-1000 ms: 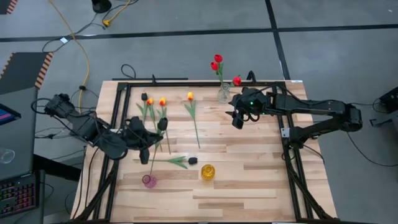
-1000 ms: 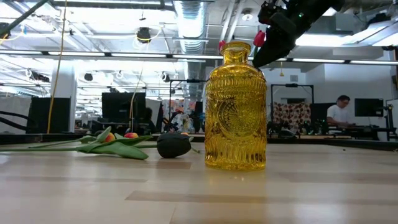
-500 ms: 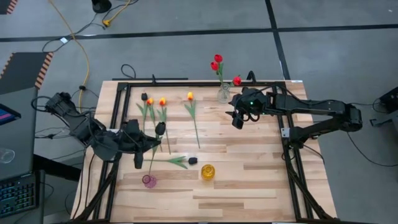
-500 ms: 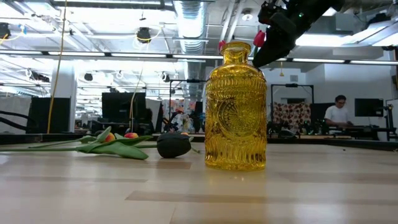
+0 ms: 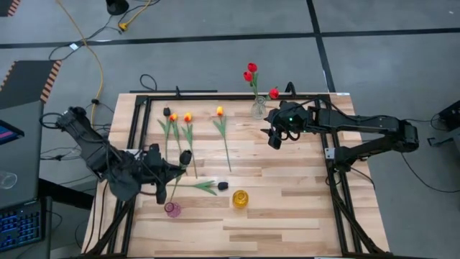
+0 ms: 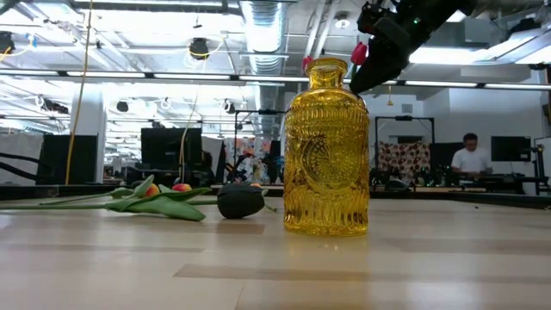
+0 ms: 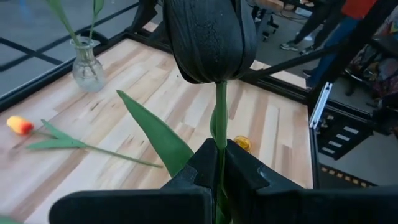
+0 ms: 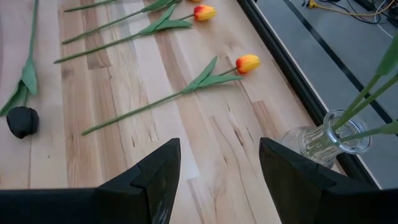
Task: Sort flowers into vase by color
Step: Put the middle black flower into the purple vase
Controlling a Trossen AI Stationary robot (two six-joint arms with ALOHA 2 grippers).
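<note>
My left gripper [image 5: 171,175] is at the table's near left, shut on a black tulip [image 5: 185,156] whose head [image 7: 208,37] stands just beyond the fingers. The tulip's stem runs down to a small pink vase [image 5: 172,209]. My right gripper [image 5: 276,138] hangs open and empty near the far right, beside a clear vase [image 5: 258,109] with red tulips [image 5: 251,69]. A yellow vase [image 5: 240,198] stands near the middle front. Three yellow-orange tulips [image 5: 220,111] and a black one [image 5: 167,112] lie on the boards, another black one [image 5: 223,185] beside the yellow vase. My left gripper pinches the black tulip's thin green stem [image 7: 220,134] between its two fingers, a short way below the head. The fingers lie across the stem. The flower is lifted and tilted, head up. Its lower end [image 5: 173,203] reaches the pink vase's mouth; whether it is inside I cannot tell.
A black metal frame [image 5: 215,97] runs round the wooden table top. Bare boards lie right of the yellow vase [image 6: 327,155]. In the low view my right arm [image 6: 379,52] hangs high behind that vase, and a person sits far off in the room.
My left gripper has moved toward the table's near edge with the black tulip. The flower's head has come nearer the pink vase, while the stem's lower end has stayed at the vase.
</note>
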